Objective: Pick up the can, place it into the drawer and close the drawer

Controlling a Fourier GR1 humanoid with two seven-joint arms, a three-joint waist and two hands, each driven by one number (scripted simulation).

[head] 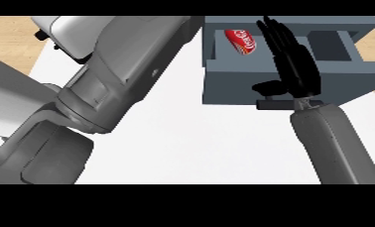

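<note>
Right hand [293, 67] over drawer [242, 85], fingers straight (can [244, 41] inside)

The drawer [219, 80] stands open at the far right of the counter [198, 141] and serves as the landmark. The can [244, 41] lies on its side inside the drawer, in the far left part of it, near the left wall. The right hand [293, 62] lies over the drawer, just right of the can, fingers pointing toward the drawer's far end; its thumb reaches down toward the drawer's front wall. The drawer's handle [282, 104] sticks out from the front wall, nearer than the can and directly under the right wrist. The right forearm [330, 141] runs from the drawer's front toward the near edge of the counter. The left forearm [110, 77] lies left of the drawer, crossing the counter slantwise.
</note>
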